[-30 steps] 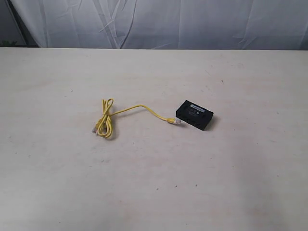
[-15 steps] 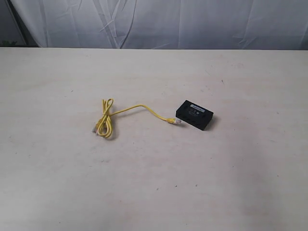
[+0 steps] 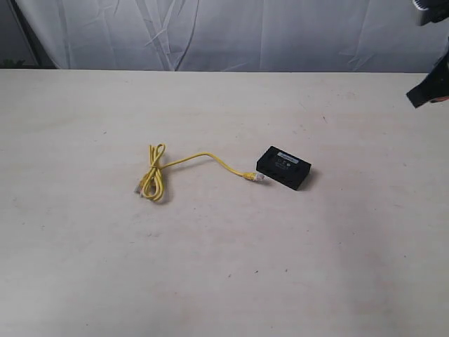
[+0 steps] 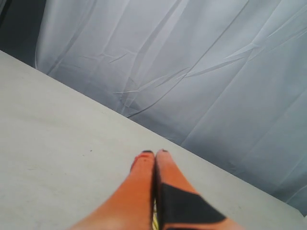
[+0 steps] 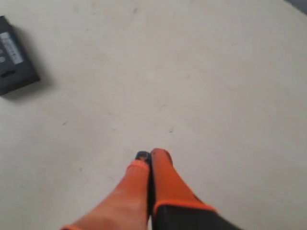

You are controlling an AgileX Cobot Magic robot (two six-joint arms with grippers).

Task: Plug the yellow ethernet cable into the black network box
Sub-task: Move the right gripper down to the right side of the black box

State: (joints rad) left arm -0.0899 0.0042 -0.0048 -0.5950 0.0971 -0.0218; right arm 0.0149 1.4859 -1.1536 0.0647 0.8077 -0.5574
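Observation:
The yellow ethernet cable [image 3: 158, 172] lies on the table left of centre, part of it bundled in a knotted loop. One strand runs right to a clear plug [image 3: 259, 178] that rests at the left edge of the black network box [image 3: 283, 167]; I cannot tell whether they touch. The box also shows in the right wrist view [image 5: 14, 57], well away from my right gripper [image 5: 151, 155], which is shut and empty above bare table. My left gripper [image 4: 155, 153] is shut too, holding nothing, pointed at the table's far edge. The cable is out of the right wrist view; a bit of it shows behind the fingers in the left one.
A dark part of the right arm [image 3: 429, 88] hangs at the upper right edge of the exterior view. A wrinkled white curtain [image 3: 231, 31] runs behind the table's far edge. The pale tabletop [image 3: 224, 267] stretches wide around the cable and box.
A dark part of the right arm has come into the exterior view at the upper right edge. The cable and box have not moved.

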